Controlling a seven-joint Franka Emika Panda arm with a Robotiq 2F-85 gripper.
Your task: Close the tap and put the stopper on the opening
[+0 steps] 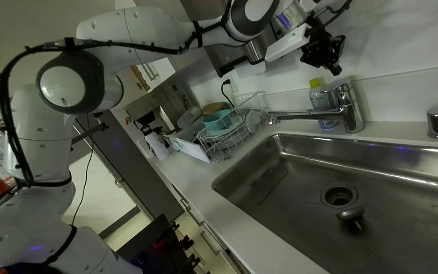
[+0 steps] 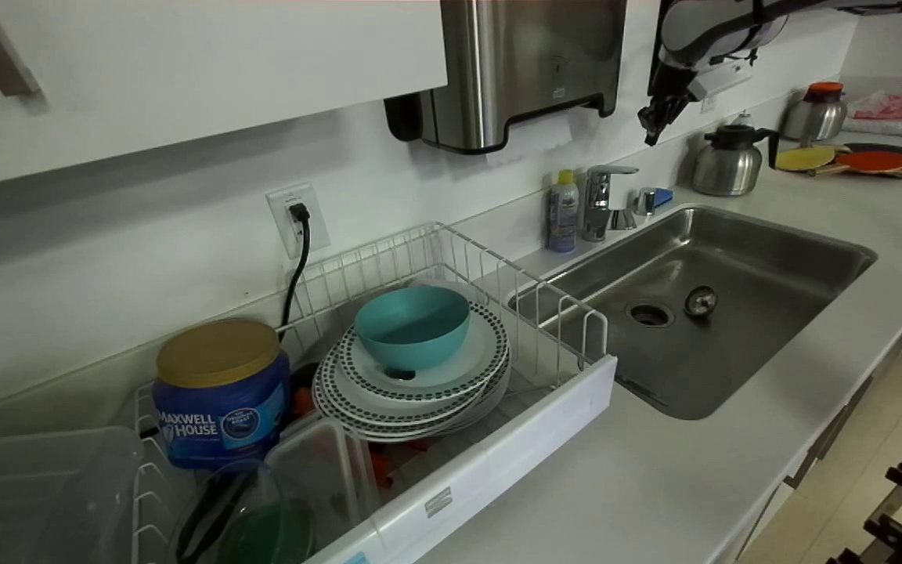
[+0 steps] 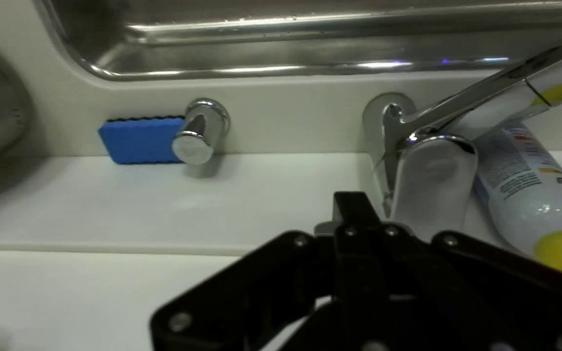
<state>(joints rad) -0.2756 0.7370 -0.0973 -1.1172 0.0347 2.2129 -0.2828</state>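
Two jobs at the sink (image 1: 405,232): the first is perhaps fulfilled, the second is plainly not done.
Tap (image 1: 348,110): nothing is seen running from its spout (image 1: 306,114), which points to 9 o'clock in an exterior view. The setting of the lever (image 3: 434,183) is difficult to judge, therefore "closed" is only probable.
Opening (image 1: 339,195): uncovered; its dark centre shows in both exterior views.
Stopper (image 1: 351,215): lies tilted on the sink floor, just beside the opening, at 5 o'clock from it in an exterior view.
Fingers (image 1: 335,69): in the wrist view they are pressed together, with nothing visible between them. They hang near the tap but apart from it, at 11 o'clock from its body in an exterior view.
Stopper to opening: left to do, as it seems; the fingers must go down, spread, take the stopper, turn it upright and set it there.
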